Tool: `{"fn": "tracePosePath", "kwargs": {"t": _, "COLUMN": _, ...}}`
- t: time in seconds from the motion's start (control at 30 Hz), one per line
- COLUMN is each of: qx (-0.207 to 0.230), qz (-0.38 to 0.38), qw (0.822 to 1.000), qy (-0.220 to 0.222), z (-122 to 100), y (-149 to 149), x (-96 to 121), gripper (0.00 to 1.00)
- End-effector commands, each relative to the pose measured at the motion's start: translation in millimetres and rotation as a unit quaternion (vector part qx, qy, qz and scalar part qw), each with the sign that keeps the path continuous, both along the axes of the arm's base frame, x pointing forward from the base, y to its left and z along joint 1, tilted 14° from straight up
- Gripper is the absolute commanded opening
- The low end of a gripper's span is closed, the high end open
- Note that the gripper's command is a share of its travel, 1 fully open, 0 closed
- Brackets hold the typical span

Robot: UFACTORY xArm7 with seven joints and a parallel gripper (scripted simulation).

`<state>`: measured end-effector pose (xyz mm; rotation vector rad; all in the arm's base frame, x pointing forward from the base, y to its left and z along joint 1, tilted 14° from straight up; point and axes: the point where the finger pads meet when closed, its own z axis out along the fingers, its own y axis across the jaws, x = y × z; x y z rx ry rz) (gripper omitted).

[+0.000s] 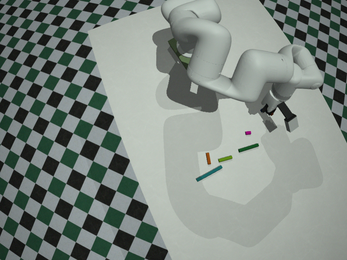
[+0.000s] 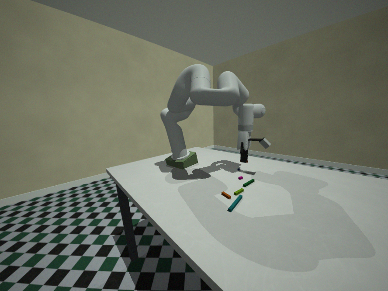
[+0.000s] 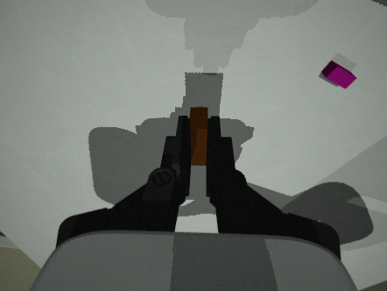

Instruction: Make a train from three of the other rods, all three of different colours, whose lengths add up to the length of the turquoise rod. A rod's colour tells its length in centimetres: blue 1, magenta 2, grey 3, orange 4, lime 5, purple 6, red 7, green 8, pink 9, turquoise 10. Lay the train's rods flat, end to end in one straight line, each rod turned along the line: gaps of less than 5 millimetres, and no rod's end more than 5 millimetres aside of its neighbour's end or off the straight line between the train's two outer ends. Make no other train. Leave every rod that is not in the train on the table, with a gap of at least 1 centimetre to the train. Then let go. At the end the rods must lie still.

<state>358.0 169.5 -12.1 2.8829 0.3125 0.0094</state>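
My gripper point(image 1: 270, 113) point(image 2: 244, 160) point(image 3: 199, 133) is shut on an orange rod point(image 3: 199, 140) and holds it a little above the table, at the far side of the rods. A small blue rod point(image 1: 261, 111) point(image 2: 238, 169) lies just beside and below the gripper. A magenta rod point(image 1: 247, 132) point(image 2: 240, 177) point(image 3: 339, 75) lies a little nearer. Nearer still lie a green rod point(image 1: 248, 147) point(image 2: 248, 182), a lime rod point(image 1: 224, 158) point(image 2: 238, 191), a second orange rod point(image 1: 208, 158) point(image 2: 226, 195) and the turquoise rod point(image 1: 208, 173) point(image 2: 234, 203). All of them lie apart from one another.
The arm's green base point(image 2: 181, 161) stands near the middle of the table's far edge. The table's left edge point(image 2: 162, 206) runs well to the left of the rods. The arm's shadow covers much of the table around the rods.
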Motion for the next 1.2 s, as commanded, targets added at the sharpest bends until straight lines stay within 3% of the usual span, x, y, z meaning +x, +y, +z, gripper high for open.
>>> {"fn": "tracePosePath", "kwargs": {"t": 0.0, "qx": 0.001, "qz": 0.000, "qw": 1.000, "qy": -0.002, "z": -15.2, "y": -2.2, "x": 1.4, "gripper": 0.04}}
{"fn": "tracePosePath", "kwargs": {"t": 0.4, "qx": 0.001, "qz": 0.000, "qw": 1.000, "qy": -0.002, "z": -39.3, "y": -7.6, "x": 1.8, "gripper": 0.04}}
{"fn": "tracePosePath", "kwargs": {"t": 1.17, "qx": 0.001, "qz": 0.000, "qw": 1.000, "qy": -0.002, "z": -40.3, "y": -7.8, "x": 1.8, "gripper": 0.04}}
